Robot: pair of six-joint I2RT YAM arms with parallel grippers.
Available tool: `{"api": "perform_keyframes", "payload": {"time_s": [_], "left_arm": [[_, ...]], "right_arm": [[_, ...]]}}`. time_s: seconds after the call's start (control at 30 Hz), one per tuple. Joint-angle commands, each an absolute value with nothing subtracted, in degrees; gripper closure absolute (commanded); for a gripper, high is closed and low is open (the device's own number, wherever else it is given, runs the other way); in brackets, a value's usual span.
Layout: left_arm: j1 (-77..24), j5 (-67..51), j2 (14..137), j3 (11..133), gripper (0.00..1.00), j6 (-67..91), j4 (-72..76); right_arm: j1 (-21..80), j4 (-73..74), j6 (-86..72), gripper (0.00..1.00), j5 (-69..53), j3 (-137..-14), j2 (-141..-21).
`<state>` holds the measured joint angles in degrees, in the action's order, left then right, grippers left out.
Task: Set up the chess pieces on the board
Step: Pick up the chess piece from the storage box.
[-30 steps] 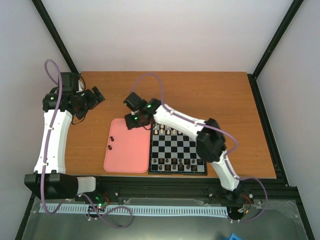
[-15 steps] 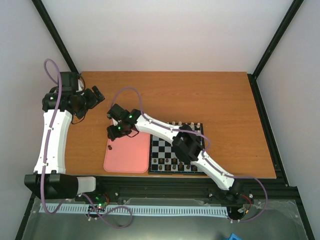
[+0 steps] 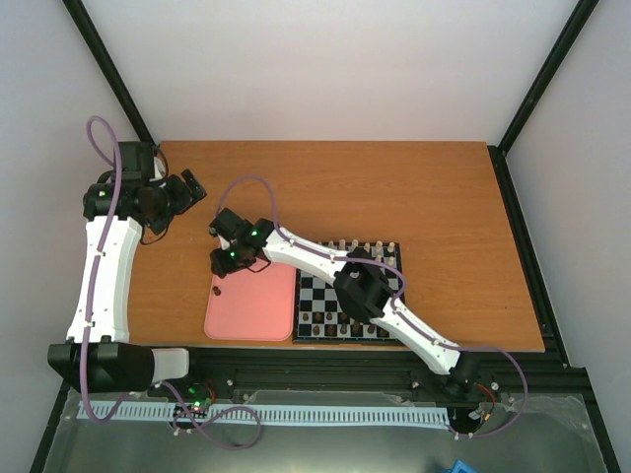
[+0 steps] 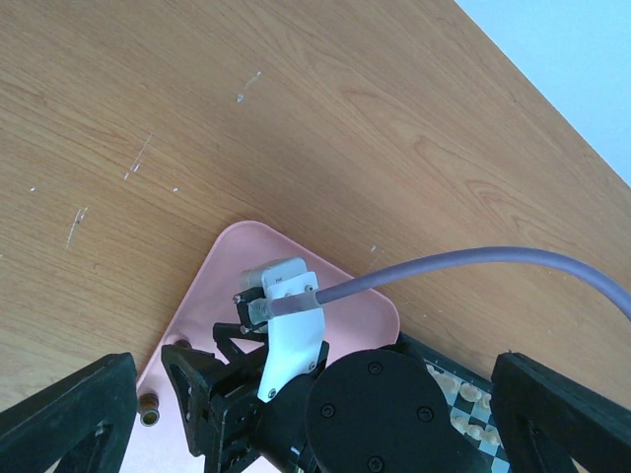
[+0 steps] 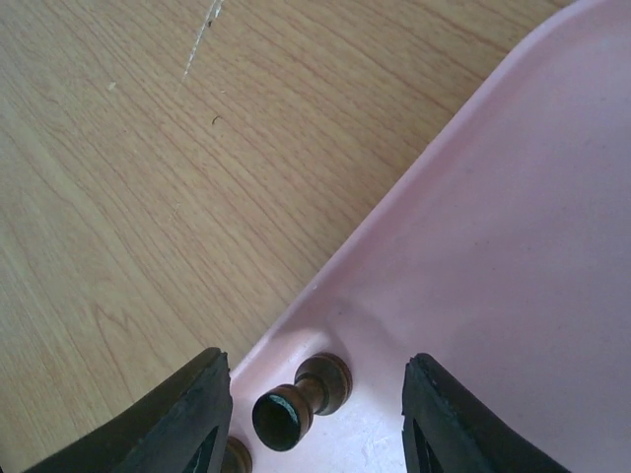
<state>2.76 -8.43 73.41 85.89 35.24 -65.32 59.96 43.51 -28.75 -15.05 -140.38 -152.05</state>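
Observation:
In the right wrist view a dark brown chess piece (image 5: 296, 399) lies on its side at the left edge of the pink tray (image 5: 513, 227). A second dark piece (image 5: 235, 457) peeks out beside the left finger. My right gripper (image 5: 315, 414) is open, its fingers standing either side of the lying piece without touching it. From above, the right gripper (image 3: 221, 260) hovers over the tray's far-left corner, with one dark piece (image 3: 217, 292) just nearer. The board (image 3: 335, 339) holds dark pieces (image 3: 325, 330) along its near rows. My left gripper (image 3: 193, 189) is open and holds nothing, above the table's far left.
Cream pieces (image 3: 380, 246) line the board's far rows. The right arm stretches across the board and the pink tray (image 3: 251, 310). In the left wrist view the right arm's wrist (image 4: 286, 335) sits over the tray (image 4: 345, 296), with a dark piece (image 4: 150, 405) at the tray's edge.
The right arm has swung left from the board's far-left corner to the tray's left edge, lowering over a dark piece; its jaws have narrowed a little. The left arm has not moved.

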Motion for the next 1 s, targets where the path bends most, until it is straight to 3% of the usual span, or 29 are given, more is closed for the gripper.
{"api": "perform_keyframes", "payload": {"time_s": [0.0,0.1,0.4,0.63,0.97], "left_arm": [[2.46,-8.97,73.46,87.17,0.00,34.63,-65.04],[2.46,-8.97,73.39,87.08,0.00,34.63,-65.00],[2.46,-8.97,73.20,86.71,0.00,34.63,-64.95],[2.46,-9.13,73.37,86.53,0.00,34.64,-64.80],[2.42,-9.34,73.39,86.46,0.00,34.53,-64.86]], "right_arm": [[60.47,43.23,-28.89,0.54,-15.04,-142.48,-153.31],[60.47,43.37,-29.04,0.60,-15.64,-142.47,-153.65],[60.73,43.59,-29.09,0.64,-16.70,-142.56,-154.52],[60.73,44.40,-28.94,0.77,-15.42,-142.63,-154.25],[60.66,47.40,-27.68,0.85,-11.48,-142.44,-151.56]]}}
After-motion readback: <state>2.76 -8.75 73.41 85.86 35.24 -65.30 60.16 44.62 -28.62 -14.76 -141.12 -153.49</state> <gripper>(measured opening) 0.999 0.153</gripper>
